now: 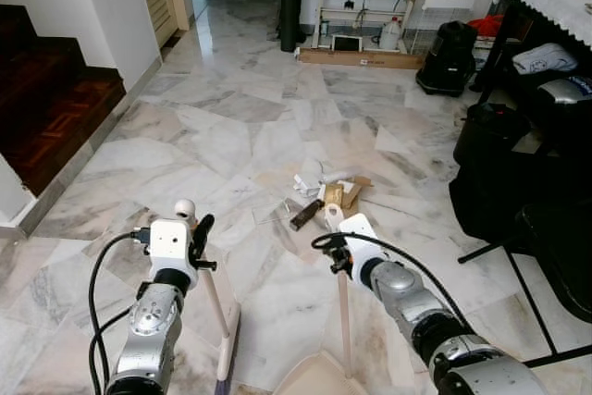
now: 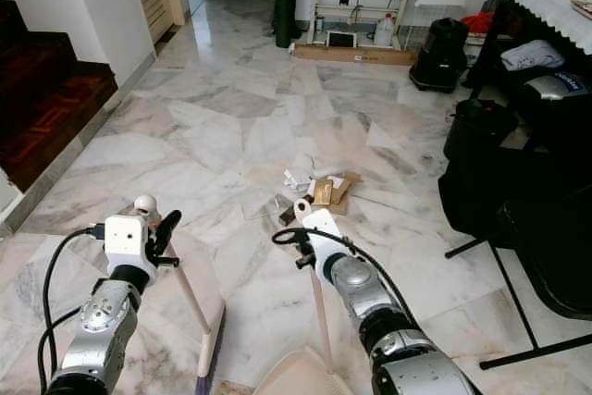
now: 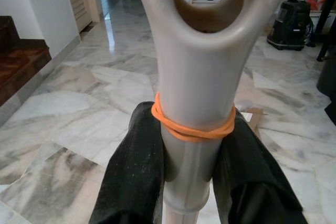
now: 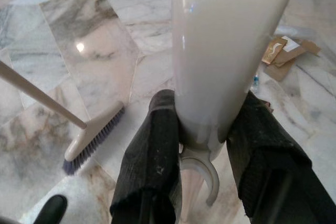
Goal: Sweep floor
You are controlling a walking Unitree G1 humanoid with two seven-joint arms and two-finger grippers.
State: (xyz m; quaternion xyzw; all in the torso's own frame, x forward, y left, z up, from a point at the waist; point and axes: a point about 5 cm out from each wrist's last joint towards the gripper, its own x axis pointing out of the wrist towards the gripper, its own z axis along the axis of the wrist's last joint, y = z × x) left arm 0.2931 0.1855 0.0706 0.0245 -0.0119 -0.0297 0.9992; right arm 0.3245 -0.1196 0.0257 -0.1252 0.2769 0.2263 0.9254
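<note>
Two end effectors gripping broom [image 1: 222, 321], dustpan [image 1: 343, 316]

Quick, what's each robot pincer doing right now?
Left pincer: closed on the broom handle.
Right pincer: closed on the dustpan handle.

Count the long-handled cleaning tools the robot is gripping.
2. The broom is clamped in the left gripper, on the robot's left. The dustpan is clamped in the right gripper, on its right.
</note>
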